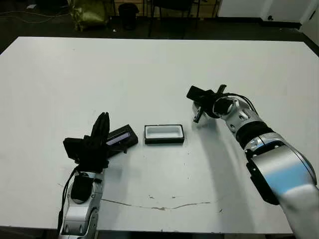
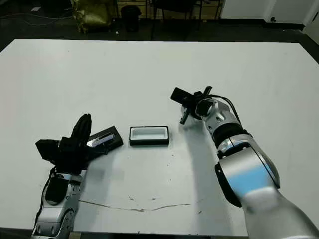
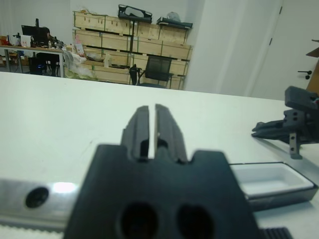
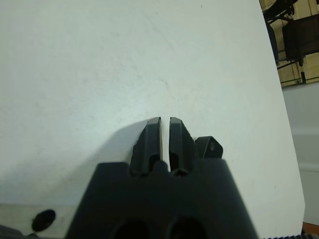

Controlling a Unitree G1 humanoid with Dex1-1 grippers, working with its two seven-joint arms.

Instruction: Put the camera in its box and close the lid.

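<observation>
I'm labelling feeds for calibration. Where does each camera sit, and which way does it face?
Eye views: on the head, looking forward and down at the table; left gripper and right gripper show.
Left wrist: behind its own fingers, facing across the table toward the box and right gripper.
Right wrist: behind its own fingers, facing tabletop.
Shared: eye and left wrist views show the box.

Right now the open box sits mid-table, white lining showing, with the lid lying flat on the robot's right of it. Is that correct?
Not quite. The lid lies on the robot's left of the box, close to the left claw, not on the right. The left eye view shows this. The rest holds: the box is open, mid-table, and its white lining shows.
</observation>
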